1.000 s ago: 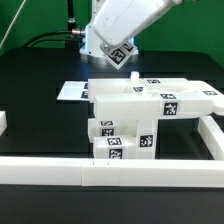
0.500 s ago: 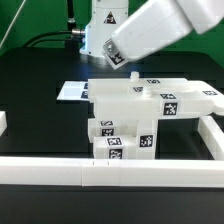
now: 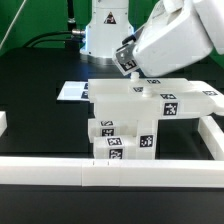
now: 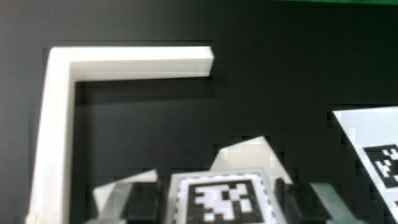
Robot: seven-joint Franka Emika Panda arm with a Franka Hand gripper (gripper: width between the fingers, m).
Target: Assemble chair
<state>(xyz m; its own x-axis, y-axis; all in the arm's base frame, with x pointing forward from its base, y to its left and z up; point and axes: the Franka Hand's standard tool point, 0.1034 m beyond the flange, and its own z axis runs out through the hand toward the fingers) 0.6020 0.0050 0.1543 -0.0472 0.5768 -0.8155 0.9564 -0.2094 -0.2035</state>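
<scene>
The partly built chair [image 3: 150, 105] stands in the middle of the exterior view: a white slab resting on stacked tagged leg blocks [image 3: 120, 140]. My gripper [image 3: 128, 62] hangs just above the slab's back edge, under the arm's white wrist. In the wrist view a small white chair part with a black-and-white tag [image 4: 217, 196] sits between my two dark fingers [image 4: 135, 200], and the gripper [image 4: 221, 203] is shut on it. How the part's lower end sits relative to the slab is hidden.
White border rails run along the front [image 3: 100, 172] and the exterior view's right [image 3: 214, 132], with a stub at the left [image 3: 3, 122]. The marker board [image 3: 72, 91] lies behind the chair. A rail corner [image 4: 80, 75] and a white tagged surface [image 4: 366, 145] show in the wrist view.
The arm has swung toward the exterior view's right and come lower, bringing the gripper nearer the slab's back edge. The chair parts on the table have not moved.
</scene>
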